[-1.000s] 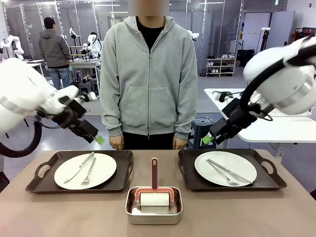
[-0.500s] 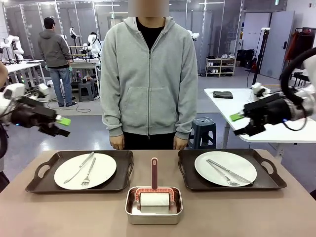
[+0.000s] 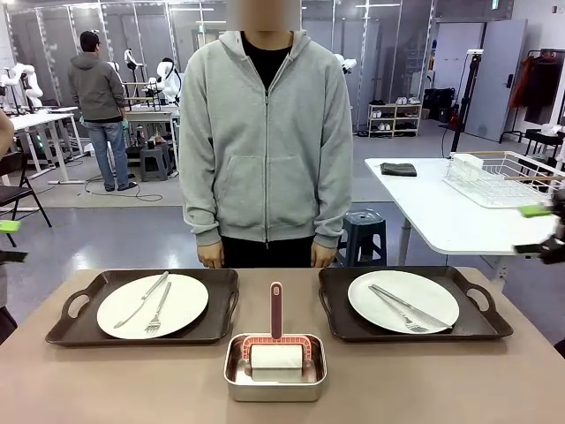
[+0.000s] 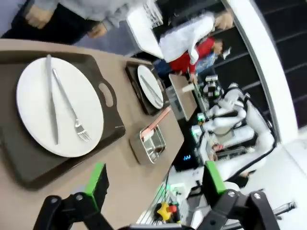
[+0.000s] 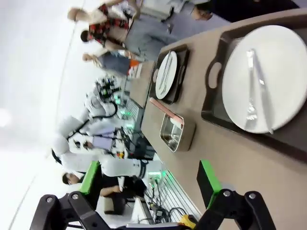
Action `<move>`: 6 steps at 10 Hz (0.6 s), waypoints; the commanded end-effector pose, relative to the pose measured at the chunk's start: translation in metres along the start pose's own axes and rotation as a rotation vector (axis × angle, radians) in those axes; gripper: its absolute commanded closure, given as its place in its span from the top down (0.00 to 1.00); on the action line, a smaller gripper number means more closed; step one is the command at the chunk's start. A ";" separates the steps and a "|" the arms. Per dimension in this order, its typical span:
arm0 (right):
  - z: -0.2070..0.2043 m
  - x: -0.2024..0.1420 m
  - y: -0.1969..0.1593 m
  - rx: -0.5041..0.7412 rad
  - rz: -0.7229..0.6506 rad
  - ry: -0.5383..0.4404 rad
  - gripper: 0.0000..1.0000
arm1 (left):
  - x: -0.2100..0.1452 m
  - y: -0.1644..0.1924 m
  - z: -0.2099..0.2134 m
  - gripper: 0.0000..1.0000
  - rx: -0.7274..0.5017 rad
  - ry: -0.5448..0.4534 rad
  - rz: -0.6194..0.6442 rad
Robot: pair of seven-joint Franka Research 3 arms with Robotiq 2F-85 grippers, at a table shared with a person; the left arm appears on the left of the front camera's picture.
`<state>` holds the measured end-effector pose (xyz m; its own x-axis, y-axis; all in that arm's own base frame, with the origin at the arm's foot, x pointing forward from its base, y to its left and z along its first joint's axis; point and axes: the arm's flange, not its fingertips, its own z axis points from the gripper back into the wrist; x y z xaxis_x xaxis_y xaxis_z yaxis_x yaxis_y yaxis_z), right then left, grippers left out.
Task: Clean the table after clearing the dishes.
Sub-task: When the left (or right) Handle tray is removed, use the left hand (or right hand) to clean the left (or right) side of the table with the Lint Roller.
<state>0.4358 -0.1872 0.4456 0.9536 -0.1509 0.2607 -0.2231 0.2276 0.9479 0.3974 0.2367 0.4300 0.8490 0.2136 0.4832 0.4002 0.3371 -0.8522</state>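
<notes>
- Table point(image 3: 106, 380): tan-brown matte top.
- Left plate point(image 3: 188, 305): round, white, knife point(image 3: 141, 300) and fork point(image 3: 160, 307) lying across it, on dark brown tray point(image 3: 222, 284).
- Right plate point(image 3: 424, 296): likewise laid, on second tray point(image 3: 334, 291).

My left gripper point(image 4: 154, 184) is wide open, its green pads point(image 4: 97, 178) well apart along the bottom of its wrist view, both fingers rising from the lower edge. In the front view its fingertips point(image 3: 7, 227) poke in at the far left edge, mid-height, green tip above dark tip. My right gripper point(image 5: 149, 181) is wide open too. Front view: it pokes in at the far right edge, mid-height, aimed toward picture centre.
</notes>
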 end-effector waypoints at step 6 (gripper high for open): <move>0.071 -0.031 -0.033 0.017 -0.022 -0.138 1.00 | -0.018 0.003 0.054 1.00 0.053 -0.176 0.050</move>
<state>0.3940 -0.2684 0.4161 0.9269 -0.3048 0.2191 -0.1677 0.1859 0.9682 0.3578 0.2933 0.4243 0.8020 0.3687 0.4700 0.3444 0.3575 -0.8681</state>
